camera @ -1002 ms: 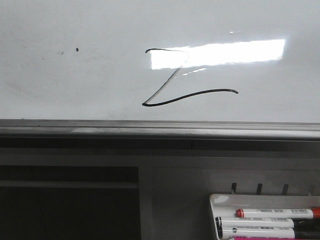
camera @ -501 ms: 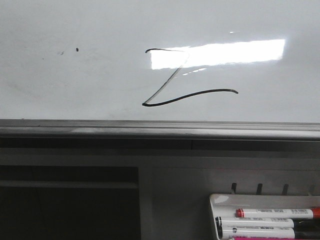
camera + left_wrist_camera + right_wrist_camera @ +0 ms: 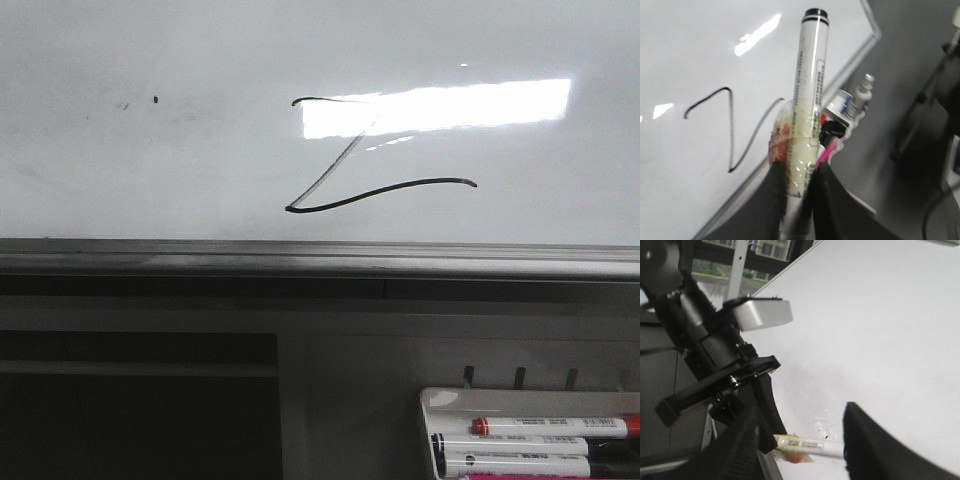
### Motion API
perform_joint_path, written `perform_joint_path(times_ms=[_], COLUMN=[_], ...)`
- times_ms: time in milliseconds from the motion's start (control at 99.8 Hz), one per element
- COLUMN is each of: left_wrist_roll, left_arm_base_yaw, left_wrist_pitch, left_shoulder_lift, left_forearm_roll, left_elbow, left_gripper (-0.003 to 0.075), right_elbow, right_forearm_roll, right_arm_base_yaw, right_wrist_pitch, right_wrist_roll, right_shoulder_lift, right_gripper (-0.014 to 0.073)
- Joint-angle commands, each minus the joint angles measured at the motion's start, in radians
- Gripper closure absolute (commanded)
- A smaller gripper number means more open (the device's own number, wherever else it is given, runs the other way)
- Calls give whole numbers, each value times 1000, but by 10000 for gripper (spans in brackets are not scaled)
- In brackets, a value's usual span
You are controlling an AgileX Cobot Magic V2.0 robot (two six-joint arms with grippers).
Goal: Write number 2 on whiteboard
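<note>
Nothing shifted on the whiteboard [image 3: 150,180] since the earlier front views. Number 2 [image 3: 375,160] drawn in black just above the grey lower rim. Left gripper [image 3: 799,187] clamped on a capped marker [image 3: 807,100], off the board. Right gripper [image 3: 800,440] spread wide, holding nothing.

From my remote station I counted one whiteboard [image 3: 150,180] bearing one number 2 [image 3: 370,160] and two small dark specks [image 3: 155,99]. One white tray [image 3: 432,410] sat below the board in the front view; three markers [image 3: 550,427] lay clearly in it, with a sliver of pink beneath them that I could not count. One further marker [image 3: 807,100] appeared in the left gripper [image 3: 797,185]. Two grippers showed, the other being the right gripper [image 3: 800,445].
</note>
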Motion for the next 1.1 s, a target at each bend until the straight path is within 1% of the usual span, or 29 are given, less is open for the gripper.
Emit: perform_joint_path(times_ms=[0, 30, 50, 60, 130, 200, 391, 661, 1092], left_wrist_roll=[-46, -46, -46, -46, -46, -46, -46, -64, -66], left_arm_base_yaw=[2, 2, 2, 2, 0, 0, -13, -37, -37], left_wrist_pitch=[-257, -349, -384, -417, -554, -625, -684, -768, -750], left_shoulder_lift=[-2, 3, 4, 4, 21, 49, 167, 284, 330], left_forearm_roll=[-82, -125, -143, -161, -239, -270, -270, -270, -285], left_elbow=[34, 66, 78, 89, 135, 160, 162, 162, 162], left_gripper=[741, 741, 741, 741, 741, 741, 741, 741, 736], right_elbow=[5, 19, 29, 37, 78, 115, 177, 180, 180], right_forearm_roll=[21, 21, 21, 21, 21, 21, 21, 41, 67], right_arm_base_yaw=[-46, -59, -68, -71, -94, -110, -114, -114, -114], right_wrist_pitch=[-26, -15, -7, -7, -5, -7, -9, -9, -8], right_wrist_roll=[29, 29, 29, 29, 45, 52, 71, 75, 75], right_shoulder_lift=[-68, -85, -97, -105, -136, -157, -162, -162, -162], right_gripper=[487, 589, 629, 667, 665, 664, 664, 665, 665])
